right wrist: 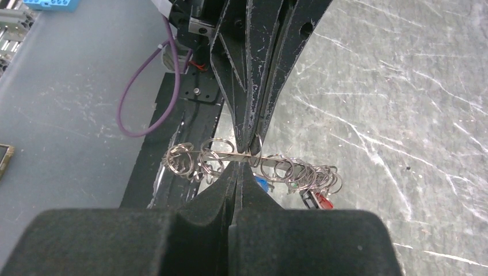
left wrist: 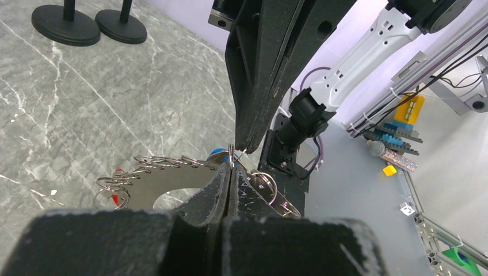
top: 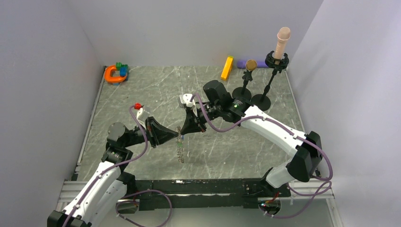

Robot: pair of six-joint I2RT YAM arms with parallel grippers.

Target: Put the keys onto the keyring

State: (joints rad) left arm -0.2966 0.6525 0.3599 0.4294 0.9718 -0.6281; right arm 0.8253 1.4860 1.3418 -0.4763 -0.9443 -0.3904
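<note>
The keyring [top: 180, 150], a flat silvery toothed ring, hangs in the air over the table's middle with several small split rings along its edge. My left gripper [top: 178, 137] is shut on its rim; its fingertips [left wrist: 221, 178] lie over the plate [left wrist: 167, 179]. My right gripper [top: 183, 133] comes from the opposite side, shut, its tip pinching a thin split ring [left wrist: 231, 155] beside the blue key [left wrist: 217, 153]. In the right wrist view the keyring [right wrist: 224, 153] is edge-on, with blue [right wrist: 262, 184], green [right wrist: 296, 185] and red [right wrist: 323, 200] keys dangling under it.
At the back left lies an orange horseshoe toy [top: 113, 74] with small blocks. A yellow bar [top: 227, 67] and a purple piece [top: 243, 63] lie at the back. Two black stands [top: 261, 98] rise at the back right. Walls close three sides.
</note>
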